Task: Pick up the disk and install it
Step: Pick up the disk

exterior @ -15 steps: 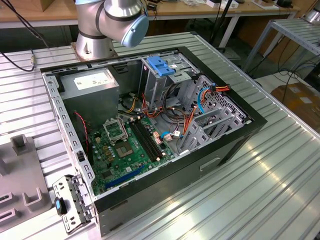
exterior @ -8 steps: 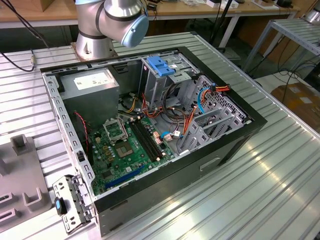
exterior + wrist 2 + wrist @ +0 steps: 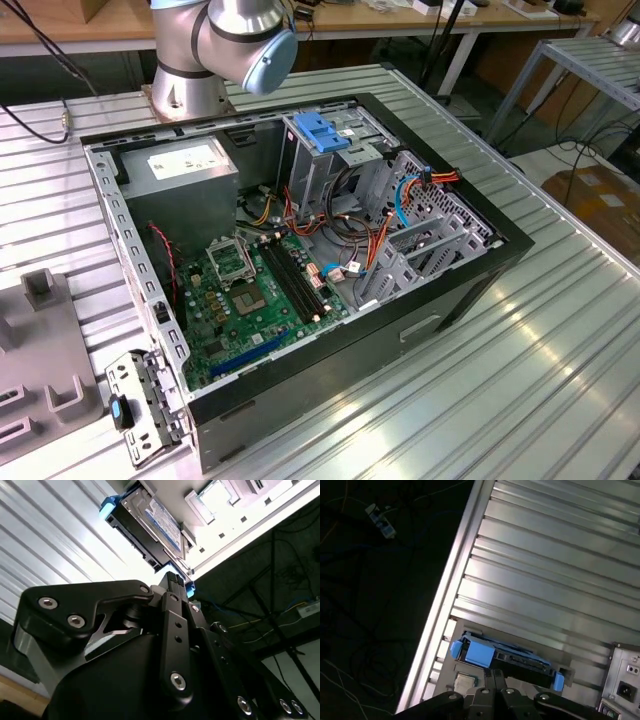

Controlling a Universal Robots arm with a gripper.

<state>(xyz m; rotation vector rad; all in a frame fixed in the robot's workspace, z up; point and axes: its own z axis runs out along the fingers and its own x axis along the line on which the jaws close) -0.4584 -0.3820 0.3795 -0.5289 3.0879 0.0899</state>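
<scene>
Closest to us in both wrist views, the black gripper hovers with its tip well above the disk. It is closed, with nothing clamped in it. The disk, silver-grey with a white-and-blue label and blue rails, lies near the edge of the ribbed metal table. Farther off, in the exterior view, we see the open computer case with its green board. Behind it stands the robot arm's base.
</scene>
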